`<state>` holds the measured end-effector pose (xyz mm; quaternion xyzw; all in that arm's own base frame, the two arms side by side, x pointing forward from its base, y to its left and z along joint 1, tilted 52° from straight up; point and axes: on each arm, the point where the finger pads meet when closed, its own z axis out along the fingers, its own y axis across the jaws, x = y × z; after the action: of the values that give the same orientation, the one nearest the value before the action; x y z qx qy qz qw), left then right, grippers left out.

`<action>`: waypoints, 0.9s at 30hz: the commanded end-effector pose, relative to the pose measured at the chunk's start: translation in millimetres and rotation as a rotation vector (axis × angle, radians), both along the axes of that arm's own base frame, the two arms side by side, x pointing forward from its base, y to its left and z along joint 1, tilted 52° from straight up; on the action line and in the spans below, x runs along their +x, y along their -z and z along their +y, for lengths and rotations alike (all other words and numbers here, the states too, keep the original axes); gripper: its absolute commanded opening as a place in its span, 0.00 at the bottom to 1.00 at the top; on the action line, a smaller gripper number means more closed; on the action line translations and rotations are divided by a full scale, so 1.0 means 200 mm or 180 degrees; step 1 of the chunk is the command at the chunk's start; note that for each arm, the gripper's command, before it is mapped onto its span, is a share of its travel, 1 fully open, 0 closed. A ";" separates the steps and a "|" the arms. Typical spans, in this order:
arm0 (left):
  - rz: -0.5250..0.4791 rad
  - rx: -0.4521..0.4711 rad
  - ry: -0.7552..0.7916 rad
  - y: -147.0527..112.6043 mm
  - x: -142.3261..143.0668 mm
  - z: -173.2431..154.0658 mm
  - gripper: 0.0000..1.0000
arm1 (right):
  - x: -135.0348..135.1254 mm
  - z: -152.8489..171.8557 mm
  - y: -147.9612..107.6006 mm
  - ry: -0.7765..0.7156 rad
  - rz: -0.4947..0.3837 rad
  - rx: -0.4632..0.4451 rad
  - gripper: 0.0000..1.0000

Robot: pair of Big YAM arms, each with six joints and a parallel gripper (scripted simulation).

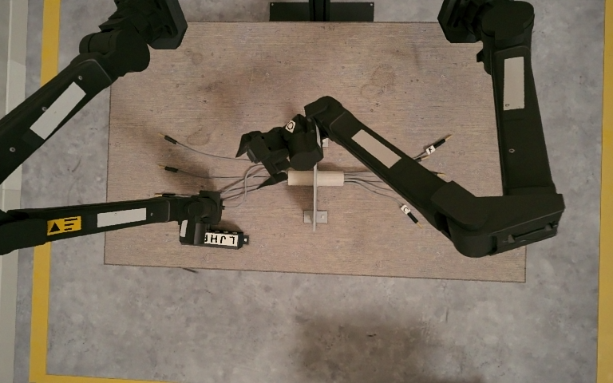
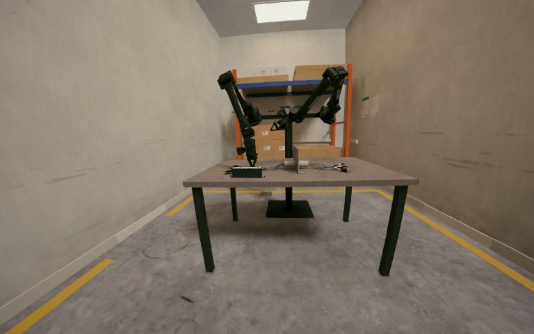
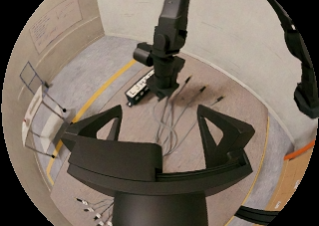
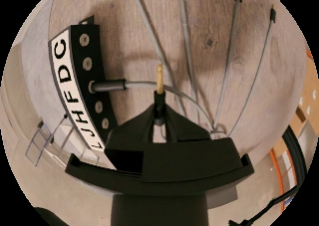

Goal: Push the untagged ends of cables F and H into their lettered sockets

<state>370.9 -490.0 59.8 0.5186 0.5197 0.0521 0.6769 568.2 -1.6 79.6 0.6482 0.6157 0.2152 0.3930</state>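
The black junction box (image 1: 219, 238), lettered L J H F D C, lies near the table's front left. It also shows in the right wrist view (image 4: 80, 87). One cable plug (image 4: 110, 87) sits in a side socket about level with F. My right gripper (image 1: 193, 230) hangs by the box's L-J-H end, shut on a gold-tipped cable plug (image 4: 159, 90); I cannot tell which cable it is. My left gripper (image 1: 258, 163) is open and empty, raised above the cables left of the cream conduit (image 1: 315, 178). It shows with fingers spread in the left wrist view (image 3: 159, 122).
Loose untagged plugs (image 1: 169, 139) (image 1: 171, 168) lie left of the conduit. Tagged ends F (image 1: 429, 149) and C (image 1: 405, 207) lie to its right. A grey bracket (image 1: 314, 215) holds the conduit. The left arm's forearm passes over the right-hand cables.
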 end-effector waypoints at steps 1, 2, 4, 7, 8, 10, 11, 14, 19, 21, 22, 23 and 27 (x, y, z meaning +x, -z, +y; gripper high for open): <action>0.0184 0.0152 -0.0078 0.12 -0.03 0.07 1.00 | 0.01 -0.01 0.04 0.0058 0.0032 0.0018 0.05; 0.0183 0.0155 -0.0088 0.11 -0.05 0.07 1.00 | 0.01 0.00 0.04 0.0055 0.0012 0.0017 0.05; 0.0178 0.0161 -0.0063 0.10 -0.09 0.05 1.00 | 0.01 0.01 0.04 0.0016 0.0020 -0.0011 0.05; 0.0154 0.0124 -0.0142 0.05 -0.04 0.09 1.00 | 0.00 0.02 0.07 -0.0190 0.0128 -0.0270 0.05; 0.0117 0.0129 -0.0141 0.04 -0.04 0.09 1.00 | -0.01 0.02 0.08 -0.0286 0.0179 -0.0393 0.05; 0.0122 0.0138 -0.0139 0.05 -0.04 0.08 1.00 | -0.03 0.02 0.10 -0.0499 0.0286 -0.0662 0.05; 0.0132 0.0155 -0.0142 0.07 -0.04 0.09 1.00 | -0.04 0.02 0.11 -0.0596 0.0339 -0.0786 0.05; 0.0137 0.0165 -0.0142 0.08 -0.04 0.09 1.00 | -0.06 0.02 0.14 -0.0862 0.0477 -0.1112 0.05; 0.0137 0.0165 -0.0142 0.08 -0.04 0.09 1.00 | -0.09 0.02 0.16 -0.1146 0.0622 -0.1457 0.05; 0.0137 0.0165 -0.0142 0.08 -0.04 0.09 1.00 | -0.11 0.02 0.18 -0.1341 0.0722 -0.1686 0.05; 0.0137 0.0165 -0.0142 0.08 -0.04 0.09 1.00 | -0.12 0.02 0.19 -0.1421 0.0764 -0.1780 0.05; 0.0137 0.0165 -0.0142 0.08 -0.04 0.09 1.00 | -0.13 0.02 0.20 -0.1503 0.0806 -0.1877 0.05; 0.0137 0.0165 -0.0142 0.08 -0.04 0.09 1.00 | -0.15 0.02 0.22 -0.1833 0.0953 -0.2265 0.05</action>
<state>364.3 -471.0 44.7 0.5252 0.5421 0.0716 0.6520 545.2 -8.6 48.4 0.3952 0.8147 0.0353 0.4228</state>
